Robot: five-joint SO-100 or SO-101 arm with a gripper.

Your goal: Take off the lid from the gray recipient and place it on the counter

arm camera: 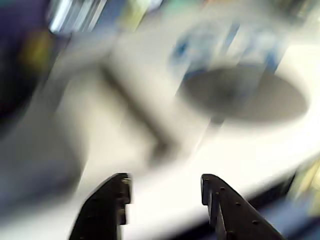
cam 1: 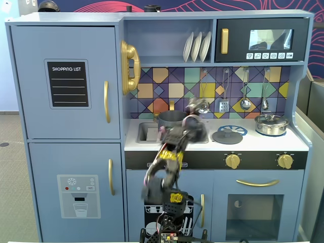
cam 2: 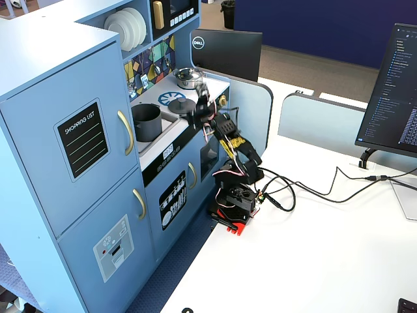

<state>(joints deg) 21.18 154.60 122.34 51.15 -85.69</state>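
lid (cam 1: 227, 135) on counter (cam 1: 263, 142), arm raised, gripper (arm camera: 165, 192) seemingly empty

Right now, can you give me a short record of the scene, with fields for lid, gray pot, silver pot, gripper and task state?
lid: lying flat on the white counter, partly over the blue burner print
gray pot: uncovered, standing in the sink area
silver pot: right end of the counter, own lid on
gripper: open, empty; wrist view blurred
task state: lid appears already placed

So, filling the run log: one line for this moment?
flat dark-gray round lid: on white counter | dark-gray cylindrical pot: uncovered | gripper: open, empty
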